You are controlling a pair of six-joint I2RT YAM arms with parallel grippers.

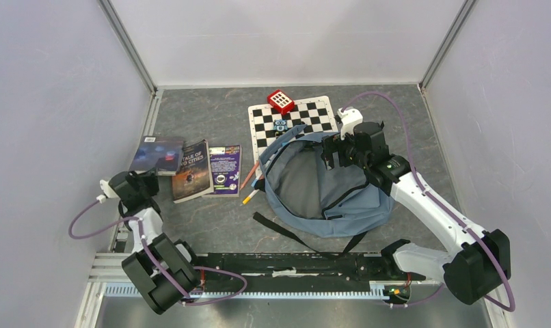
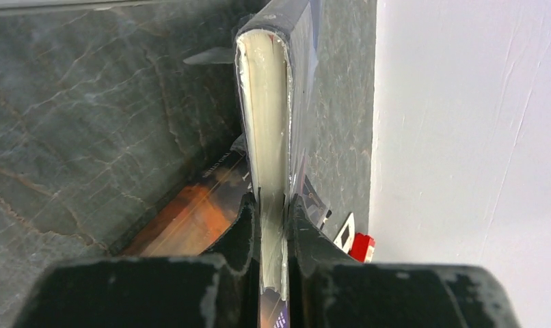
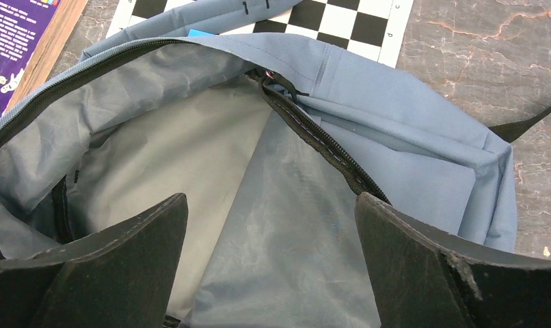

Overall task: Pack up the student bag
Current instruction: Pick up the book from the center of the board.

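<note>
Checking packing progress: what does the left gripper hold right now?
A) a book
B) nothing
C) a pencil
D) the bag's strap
A: the left wrist view shows the left gripper shut on a book, its fingers pressing either side of the pale page edge.

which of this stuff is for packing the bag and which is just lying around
Job: student bag, dark book in left end effector, Two Cities book, purple book, pencils.
Lying about, probably: chessboard, red block, blue toy.

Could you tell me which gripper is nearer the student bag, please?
Right. The right gripper hangs open above the open student bag; the left gripper is off to its left, shut on a book.
</note>
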